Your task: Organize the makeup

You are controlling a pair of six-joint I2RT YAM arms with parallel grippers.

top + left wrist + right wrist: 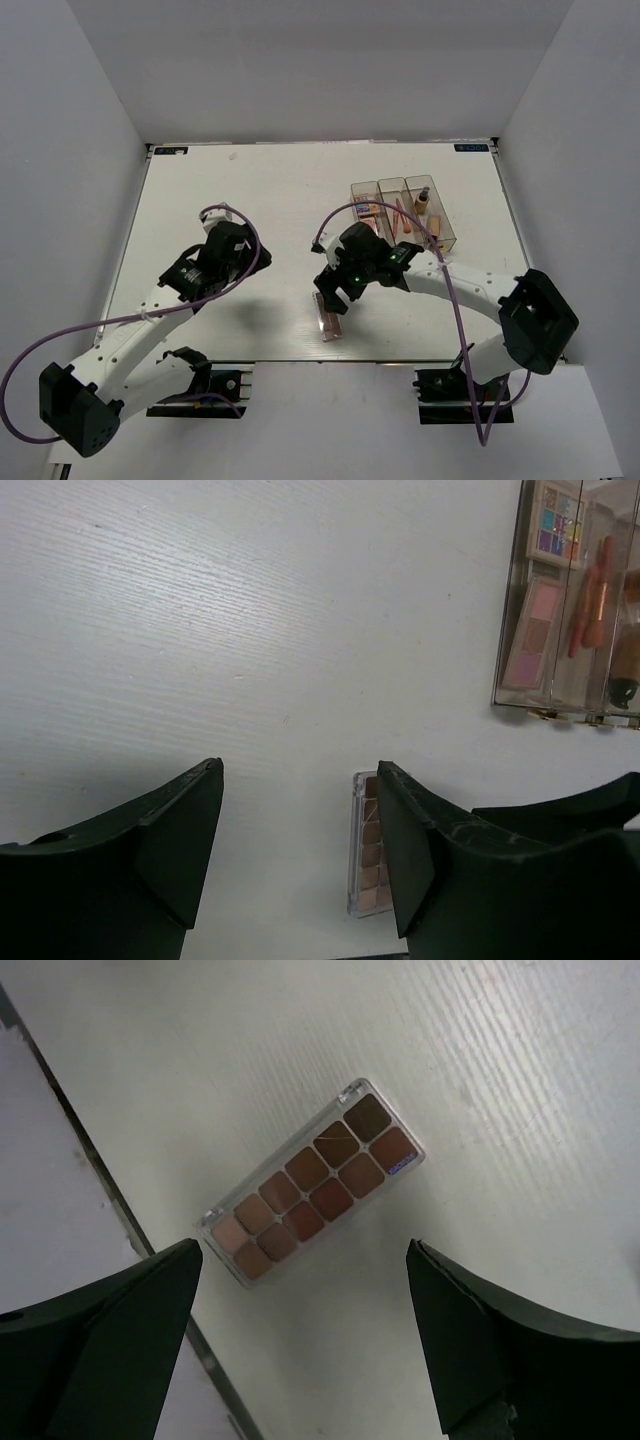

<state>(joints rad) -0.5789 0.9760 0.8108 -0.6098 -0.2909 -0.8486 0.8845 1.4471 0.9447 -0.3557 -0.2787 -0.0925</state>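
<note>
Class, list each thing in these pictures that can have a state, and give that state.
Left gripper: fingers open, empty.
Right gripper: fingers open, empty, over the brown palette.
Brown palette: lying flat on the table, outside the box, not held.
Clear box: upright, open-topped, holding the other makeup.

In the left wrist view, a finger of the left hand (pixel 300 770) hides half of the brown palette (pixel 364 852), and the clear box (pixel 512 600) is cut off at the right edge. From above, the makeup (pixel 421 203) inside the box is too small to tell apart.
</note>
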